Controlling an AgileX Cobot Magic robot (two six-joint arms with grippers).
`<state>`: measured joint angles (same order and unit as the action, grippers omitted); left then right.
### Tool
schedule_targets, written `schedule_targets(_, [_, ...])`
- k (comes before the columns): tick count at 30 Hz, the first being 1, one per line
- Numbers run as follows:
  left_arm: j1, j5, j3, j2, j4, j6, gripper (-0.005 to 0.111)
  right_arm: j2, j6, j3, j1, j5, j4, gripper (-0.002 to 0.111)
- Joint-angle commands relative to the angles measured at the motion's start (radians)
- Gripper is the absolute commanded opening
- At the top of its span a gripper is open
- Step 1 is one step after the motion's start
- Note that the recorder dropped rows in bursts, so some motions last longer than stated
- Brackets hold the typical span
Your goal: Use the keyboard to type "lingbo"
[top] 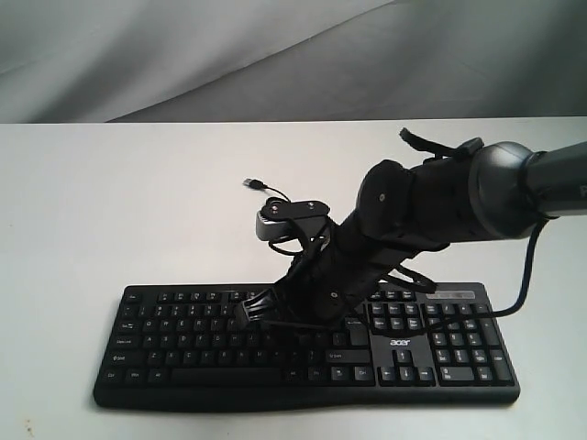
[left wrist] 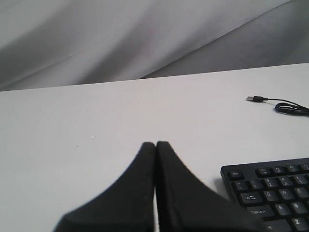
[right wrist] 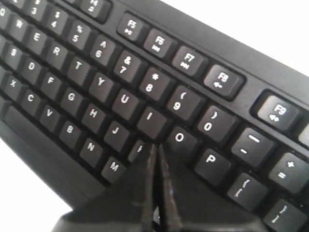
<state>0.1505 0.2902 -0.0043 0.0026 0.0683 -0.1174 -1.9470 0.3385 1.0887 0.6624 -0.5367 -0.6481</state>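
The black acer keyboard (top: 183, 359) lies on the white table near its front edge. My right gripper (top: 248, 311) reaches across it from the right, shut and empty, tip down over the letter keys. In the right wrist view the gripper (right wrist: 155, 147) points at the spot just below the I key (right wrist: 150, 116), between the half-hidden K key (right wrist: 139, 147) and the O key (right wrist: 179, 137). Contact cannot be told. My left gripper (left wrist: 155, 144) is shut, empty, above bare table beside the keyboard's (left wrist: 275, 193) Esc corner. It is out of the exterior view.
The keyboard's thin black USB cable (top: 266, 192) lies loose on the white table (top: 110, 211) behind the keyboard, its plug (left wrist: 252, 98) unplugged. The right arm (top: 440, 206) slants over the keyboard's middle and hides part of it. A grey cloth backdrop (top: 183, 55) hangs behind.
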Motion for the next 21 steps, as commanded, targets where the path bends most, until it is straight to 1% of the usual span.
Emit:
schedule_targets(1, [0.002,-0.005,0.004,-0.003,-0.008,-0.004,0.001,0.0,-0.026,0.007,0.005,0.009,0.034,0.0])
schedule_targets(21, [0.002,-0.005,0.004,-0.003,-0.008,-0.004,0.001,-0.033,-0.041,0.007,0.005,-0.009,0.034,0.0])
